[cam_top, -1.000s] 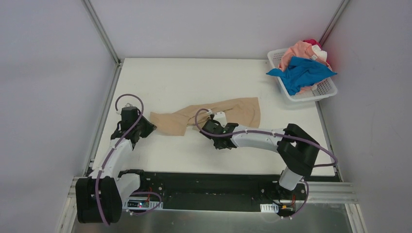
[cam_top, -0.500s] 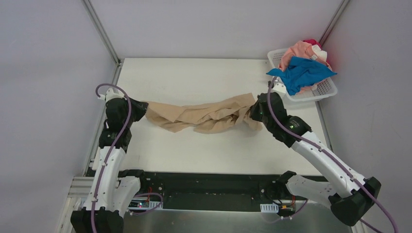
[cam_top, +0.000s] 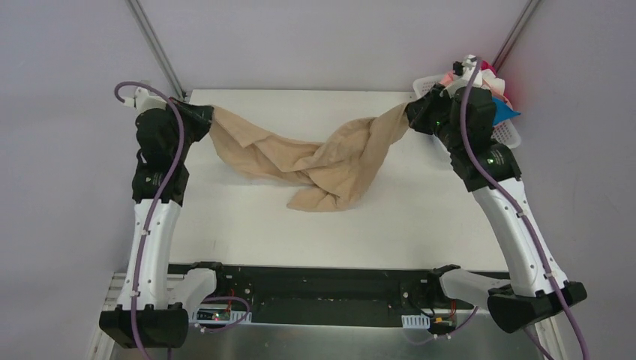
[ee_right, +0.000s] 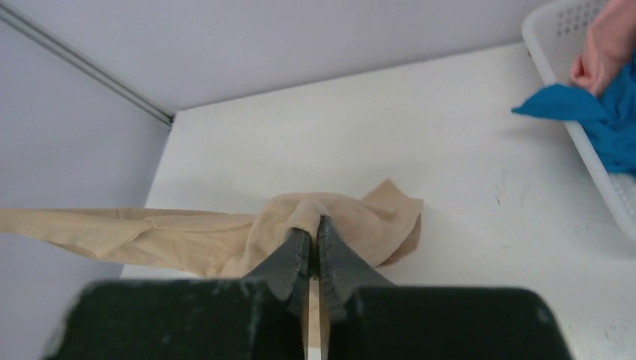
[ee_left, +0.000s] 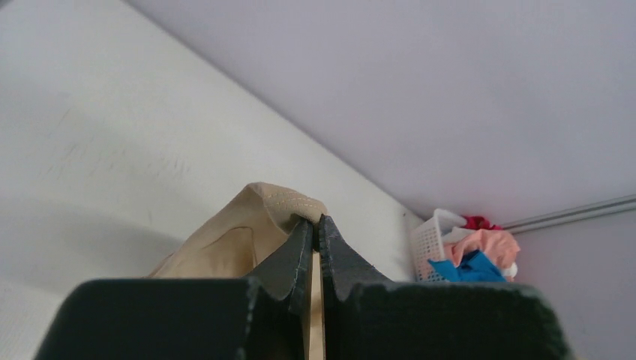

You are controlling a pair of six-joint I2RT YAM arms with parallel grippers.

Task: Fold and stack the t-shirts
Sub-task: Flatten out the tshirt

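The tan t-shirt point(cam_top: 322, 161) hangs stretched between both grippers, high over the white table, its middle sagging down to the tabletop. My left gripper point(cam_top: 205, 114) is shut on its left end, with a stitched hem pinched at the fingertips in the left wrist view point(ee_left: 316, 220). My right gripper point(cam_top: 409, 114) is shut on its right end, cloth bunched at the tips in the right wrist view point(ee_right: 315, 219). Blue point(cam_top: 510, 111), salmon pink point(cam_top: 452, 78) and red point(cam_top: 487, 66) shirts lie in the basket, mostly hidden behind my right arm.
The white lattice basket point(cam_top: 504, 136) stands at the table's back right corner, also in the right wrist view point(ee_right: 592, 150) and the left wrist view point(ee_left: 426, 244). Grey walls with metal corner posts close in the back and sides.
Both grippers have risen and moved apart toward the back corners, lifting the tan t-shirt's ends off the table. One second ago the right gripper was near the table's middle.
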